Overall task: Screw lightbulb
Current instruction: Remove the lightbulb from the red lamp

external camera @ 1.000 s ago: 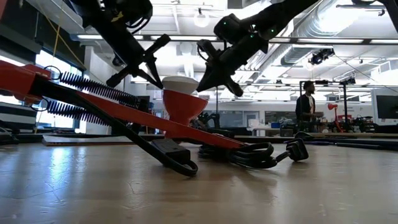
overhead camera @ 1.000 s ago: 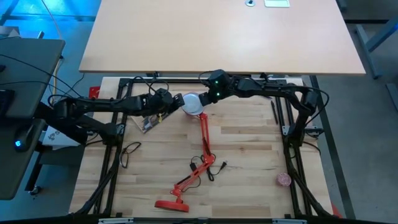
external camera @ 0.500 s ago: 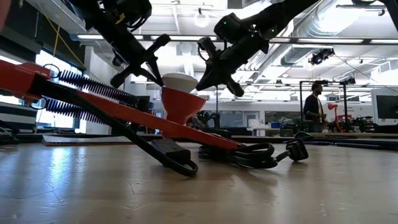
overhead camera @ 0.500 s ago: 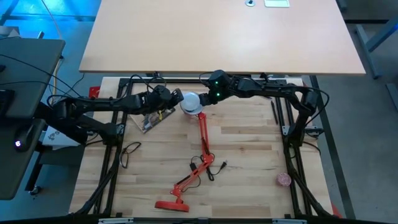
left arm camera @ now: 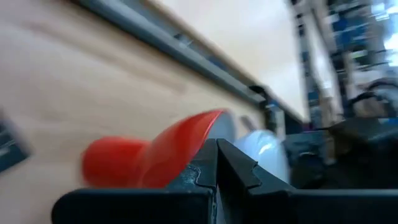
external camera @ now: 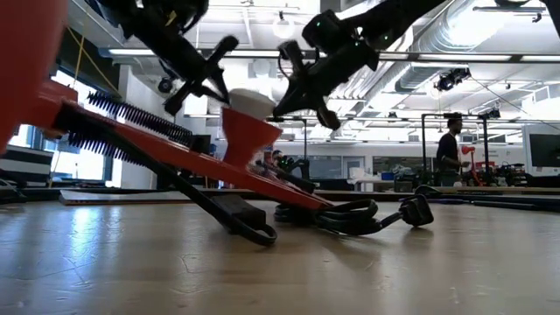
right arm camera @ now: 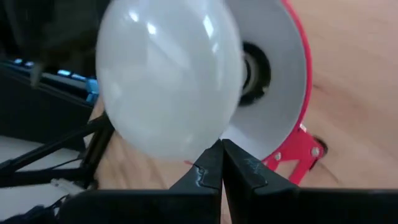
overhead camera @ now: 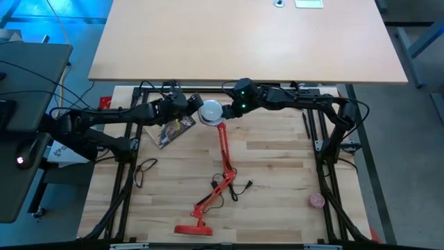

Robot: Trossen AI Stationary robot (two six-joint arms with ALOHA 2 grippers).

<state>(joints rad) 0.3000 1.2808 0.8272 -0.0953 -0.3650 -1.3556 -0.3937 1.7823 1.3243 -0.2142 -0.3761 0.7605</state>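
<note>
Right wrist view: lightbulb (right arm camera: 168, 74) looks light, smooth, fragile; I would grip its dome gently. Both hands' fingers are together, holding the lamp shade's rim.

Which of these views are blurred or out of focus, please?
Left wrist view: smeared overall, red lamp shade and lightbulb soft. Low view: near red lamp arm blurred, room behind sharper. Right wrist view: lightbulb slightly soft, with glare spots. High view: sharp.
</note>
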